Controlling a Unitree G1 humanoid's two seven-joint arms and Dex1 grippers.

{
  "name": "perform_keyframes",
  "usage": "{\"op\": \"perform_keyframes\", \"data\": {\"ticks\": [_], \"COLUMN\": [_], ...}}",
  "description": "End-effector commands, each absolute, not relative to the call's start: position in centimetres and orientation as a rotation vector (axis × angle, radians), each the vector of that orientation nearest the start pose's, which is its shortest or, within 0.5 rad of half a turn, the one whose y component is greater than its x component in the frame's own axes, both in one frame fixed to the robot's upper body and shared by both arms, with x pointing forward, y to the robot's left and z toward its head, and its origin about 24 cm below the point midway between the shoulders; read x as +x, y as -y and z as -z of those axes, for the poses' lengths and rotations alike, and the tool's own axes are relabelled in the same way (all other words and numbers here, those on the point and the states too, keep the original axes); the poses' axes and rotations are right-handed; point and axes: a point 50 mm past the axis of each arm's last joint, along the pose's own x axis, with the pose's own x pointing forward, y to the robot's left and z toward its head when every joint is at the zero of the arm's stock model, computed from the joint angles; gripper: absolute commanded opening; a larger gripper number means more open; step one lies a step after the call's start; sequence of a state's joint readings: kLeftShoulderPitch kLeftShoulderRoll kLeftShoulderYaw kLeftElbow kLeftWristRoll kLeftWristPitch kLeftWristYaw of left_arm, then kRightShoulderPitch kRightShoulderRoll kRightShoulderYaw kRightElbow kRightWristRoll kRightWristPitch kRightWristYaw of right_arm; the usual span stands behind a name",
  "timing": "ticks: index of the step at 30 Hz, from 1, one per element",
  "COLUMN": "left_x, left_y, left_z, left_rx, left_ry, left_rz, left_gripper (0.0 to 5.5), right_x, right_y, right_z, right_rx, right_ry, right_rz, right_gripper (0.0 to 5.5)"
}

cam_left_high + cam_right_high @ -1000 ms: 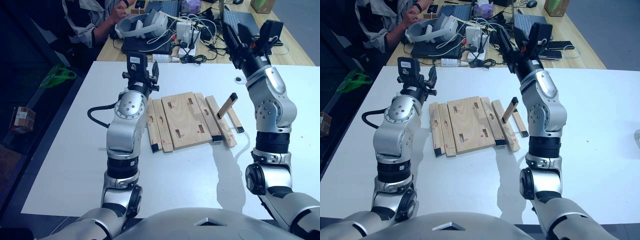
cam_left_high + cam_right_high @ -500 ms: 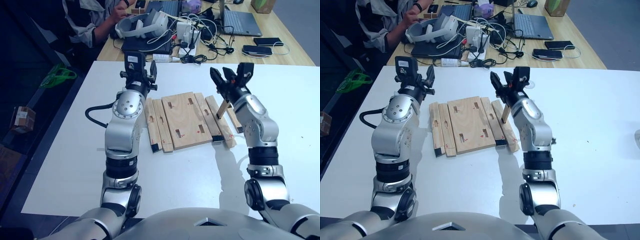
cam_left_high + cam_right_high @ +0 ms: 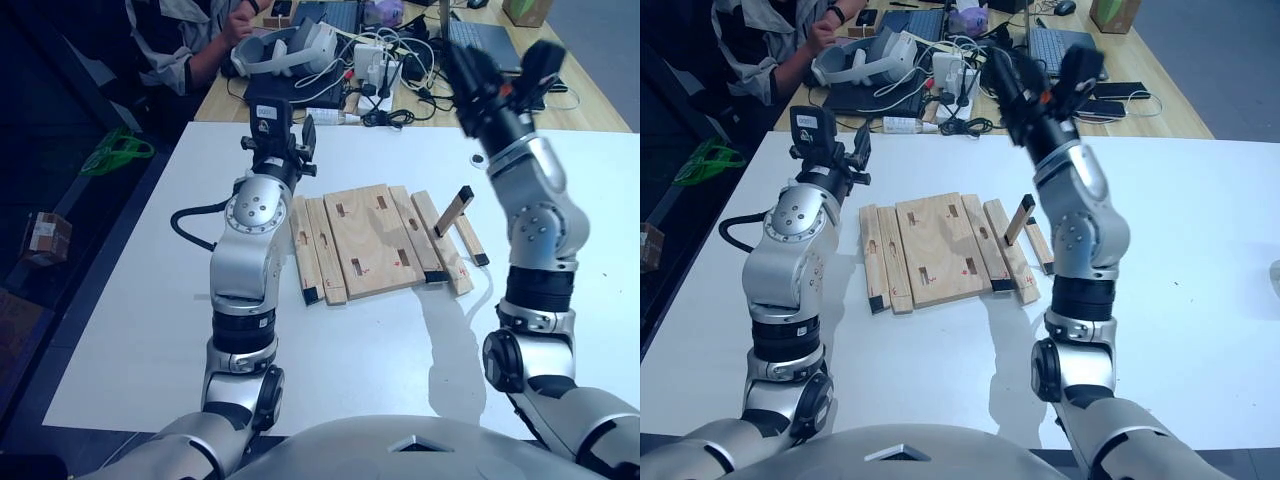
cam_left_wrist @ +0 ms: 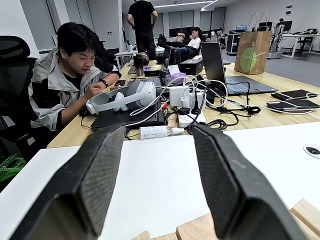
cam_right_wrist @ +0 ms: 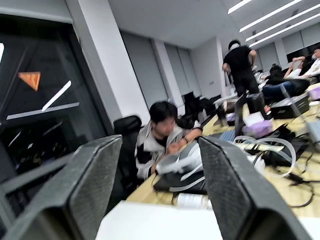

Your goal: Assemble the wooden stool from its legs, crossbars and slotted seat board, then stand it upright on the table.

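The slotted seat board (image 3: 372, 240) lies flat on the white table (image 3: 130, 300). Two legs (image 3: 314, 250) lie side by side along its left edge. Two more long pieces (image 3: 430, 240) lie along its right edge. A short crossbar (image 3: 452, 211) stands upright on one of them, and another crossbar (image 3: 468, 240) lies flat beside it. My left gripper (image 3: 286, 150) hovers open behind the left legs, with nothing between its fingers (image 4: 90, 185). My right gripper (image 3: 500, 72) is raised high behind the right-hand pieces, open and empty, its fingers (image 5: 235, 200) spread wide.
Behind the table stands a wooden desk (image 3: 590, 100) crowded with a headset (image 3: 285, 48), laptops, chargers and cables. A person sits at its left end. A small round disc (image 3: 478, 159) lies on the table at the back right. The table's left edge drops to a dark floor.
Half a second ago my right gripper was down at the upright crossbar; it has risen back up, open and empty. The crossbar kept its place. My left arm hardly moved.
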State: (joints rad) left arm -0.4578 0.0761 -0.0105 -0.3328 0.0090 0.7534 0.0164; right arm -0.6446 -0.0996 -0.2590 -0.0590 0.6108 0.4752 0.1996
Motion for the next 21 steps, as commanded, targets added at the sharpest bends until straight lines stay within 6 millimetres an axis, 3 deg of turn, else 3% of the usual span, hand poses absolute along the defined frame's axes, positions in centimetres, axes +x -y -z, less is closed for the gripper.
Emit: {"op": "perform_keyframes", "data": {"ticks": [1, 5, 9, 12, 18, 21], "left_x": [30.4, 30.4, 30.4, 30.2, 30.1, 30.1], "left_y": [-12.9, -13.1, -13.5, -13.6, -13.6, -13.6], "left_z": [-17.3, -17.7, -17.7, -17.2, -17.1, -17.0], "left_rx": [0.106, 0.107, 0.106, 0.105, 0.089, 0.084], "left_ry": [0.04, 0.059, 0.059, 0.045, 0.04, 0.042], "left_rz": [0.056, 0.06, 0.041, 0.034, 0.025, 0.01], "left_gripper": [2.46, 2.46, 2.46, 2.46, 2.46, 2.46], "right_x": [33.8, 32.8, 31.2, 30.5, 28.8, 28.4], "right_y": [17.5, 19.9, 20.1, 18.6, 12.6, 11.5], "right_z": [-21.3, -14.6, -11.1, -10.4, -10.5, -10.0], "right_rx": [0.462, 0.086, 0.005, 0.024, 0.153, 0.147], "right_ry": [0.266, -0.046, -0.221, -0.251, -0.253, -0.29], "right_rz": [-0.341, -0.297, -0.323, -0.365, -0.515, -0.552], "right_gripper": [2.82, 2.82, 2.82, 2.82, 2.82, 2.82]}}
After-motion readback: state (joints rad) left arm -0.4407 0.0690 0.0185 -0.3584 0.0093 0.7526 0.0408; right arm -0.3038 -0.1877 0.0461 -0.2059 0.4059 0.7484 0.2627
